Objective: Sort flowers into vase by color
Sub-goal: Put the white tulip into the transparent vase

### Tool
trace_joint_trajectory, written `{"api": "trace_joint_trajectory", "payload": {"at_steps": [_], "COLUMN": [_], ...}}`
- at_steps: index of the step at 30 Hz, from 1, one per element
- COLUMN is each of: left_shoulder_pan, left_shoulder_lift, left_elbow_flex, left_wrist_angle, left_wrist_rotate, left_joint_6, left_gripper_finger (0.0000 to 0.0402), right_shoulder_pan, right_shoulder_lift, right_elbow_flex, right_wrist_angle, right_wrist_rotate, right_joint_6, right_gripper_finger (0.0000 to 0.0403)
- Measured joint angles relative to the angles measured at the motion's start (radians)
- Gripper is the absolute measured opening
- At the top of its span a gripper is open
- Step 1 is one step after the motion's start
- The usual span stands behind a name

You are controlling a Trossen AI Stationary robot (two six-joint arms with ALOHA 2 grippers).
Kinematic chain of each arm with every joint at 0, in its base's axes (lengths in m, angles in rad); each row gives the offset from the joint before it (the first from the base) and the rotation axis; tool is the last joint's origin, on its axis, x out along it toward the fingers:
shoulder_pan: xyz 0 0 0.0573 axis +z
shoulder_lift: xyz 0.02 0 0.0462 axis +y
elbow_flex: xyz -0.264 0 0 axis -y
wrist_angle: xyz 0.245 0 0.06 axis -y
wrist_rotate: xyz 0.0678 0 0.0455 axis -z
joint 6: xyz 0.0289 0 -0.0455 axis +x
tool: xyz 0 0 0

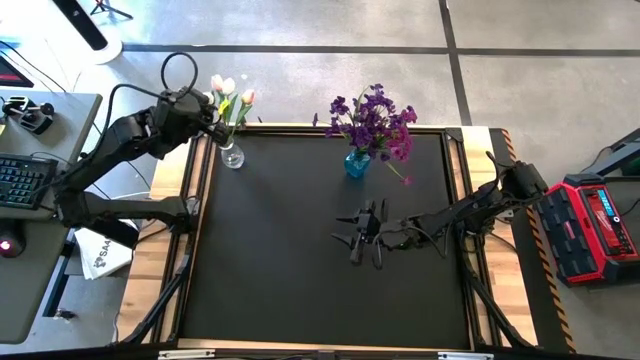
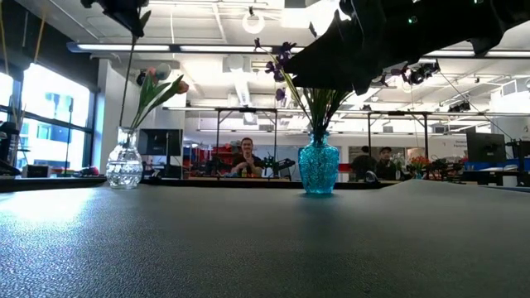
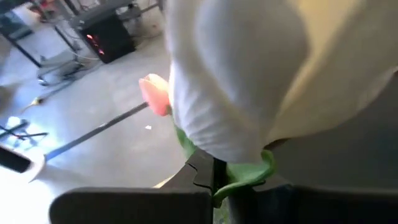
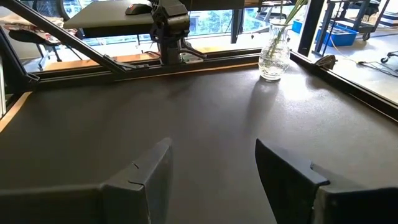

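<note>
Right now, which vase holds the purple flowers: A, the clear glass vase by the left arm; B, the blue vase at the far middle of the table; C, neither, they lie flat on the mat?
B. The purple flowers stand in the blue vase at the far middle of the table, while the clear glass vase near the left gripper holds the tulips.

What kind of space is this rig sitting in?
Probably an open robotics lab or workshop. The low view shows exposed ceiling ducts, workbenches with seated people behind the table; the high view shows a concrete floor and a keyboard desk alongside.
</note>
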Motion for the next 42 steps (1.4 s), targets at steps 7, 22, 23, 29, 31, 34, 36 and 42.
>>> {"api": "trace_joint_trajectory", "payload": {"at_steps": [7,22,23,29,31,34,36,42], "left_shoulder_pan": [0.024,0.024,0.024,0.024,0.024,0.024,0.024,0.023], "left_shoulder_lift": [-0.001,-0.004,-0.004,-0.008,-0.008,-0.013,-0.013,-0.013], "left_elbow_flex": [-0.002,-0.002,-0.002,-0.001,0.0,0.001,0.011,0.073], "left_wrist_angle": [0.034,0.033,0.032,0.031,0.032,0.031,0.03,0.026], "left_wrist_rotate": [0.092,0.153,0.155,0.155,0.154,0.142,0.135,0.137], "left_joint_6": [0.016,-0.011,-0.015,-0.018,-0.011,0.009,0.015,0.016], "left_gripper_finger": [0.0002,0.0002,0.0002,0.0002,0.0002,0.0002,0.0002,0.0002], "right_shoulder_pan": [0.0,0.0,0.0,-0.01,-0.016,-0.021,-0.02,-0.02], "right_shoulder_lift": [0.0,0.0,0.0,0.0,0.0,0.0,0.0,-0.001], "right_elbow_flex": [0.0,0.0,0.0,0.0,0.0,0.0,0.0,0.0], "right_wrist_angle": [0.0,0.0,0.0,0.0,0.0,0.005,0.011,0.026], "right_wrist_rotate": [-0.001,0.0,0.001,0.001,0.001,0.001,0.001,-0.002], "right_joint_6": [0.0,0.004,0.005,0.004,0.005,0.005,0.005,0.005], "right_gripper_finger": [0.0199,0.0199,0.0199,0.0199,0.0199,0.0199,0.0199,0.0199]}}
